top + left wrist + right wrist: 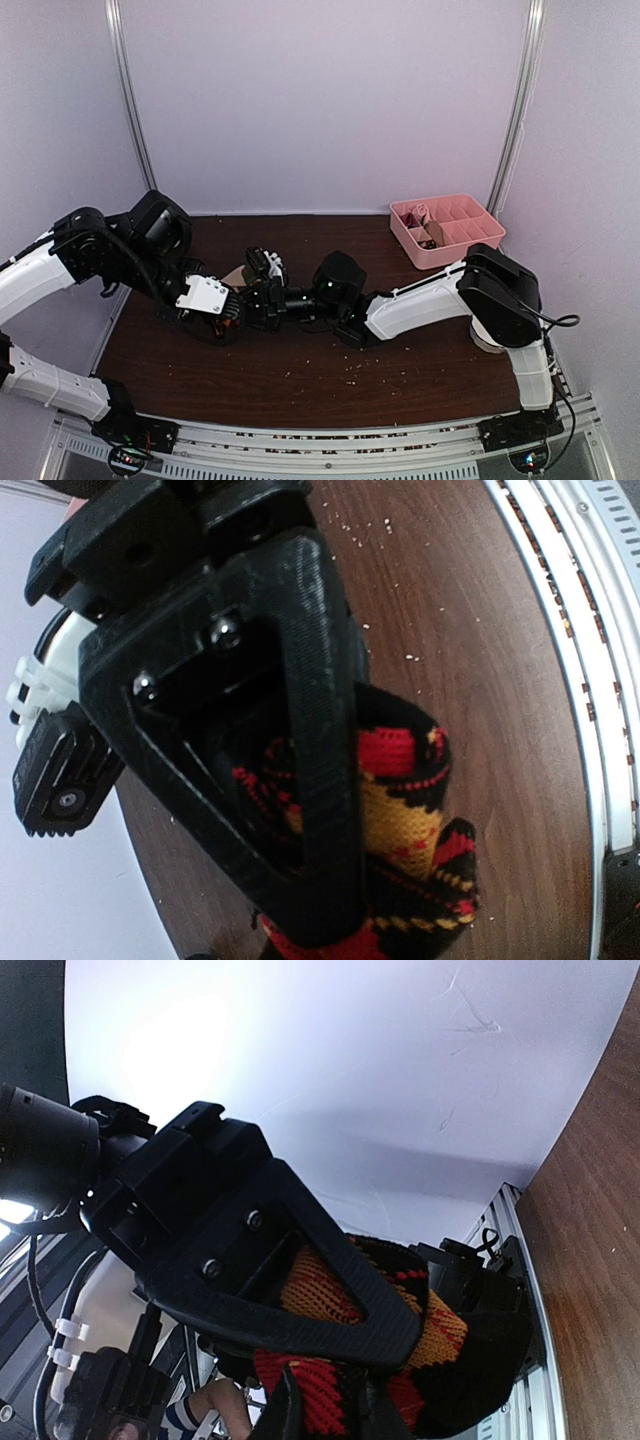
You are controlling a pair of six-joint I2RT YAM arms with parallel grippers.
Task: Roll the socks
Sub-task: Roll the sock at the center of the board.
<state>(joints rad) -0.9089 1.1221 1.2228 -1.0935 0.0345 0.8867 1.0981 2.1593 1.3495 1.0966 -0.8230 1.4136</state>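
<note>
Both arms reach in over the left-centre of the table [420,375], and their working ends meet there.

Left pincer [325,905]: clenched on the argyle sock [410,810]. In the left wrist view the black fabric with red and orange diamonds is bunched against the inner face of the visible finger and bulges out to its right. The dark wood surface lies below it.

Right pincer [350,1365]: also clenched on the argyle sock. In the right wrist view the fabric is wedged between the fingers and spills out beyond them as a thick fold.

Position of the argyle sock: held between the two pincers, where the arms meet. In the overhead view the hardware covers most of it. Whether any part touches the wood cannot be determined.

The tan sock [236,275] appears as a small beige patch just behind the pincers. Its stripes are too small to make out, and neither pincer grasps it.

The pink tray [440,257] sits at the far right corner, well apart from the socks, with small items in some of its compartments. Pale crumbs [352,379] are scattered over the near half of the surface.
</note>
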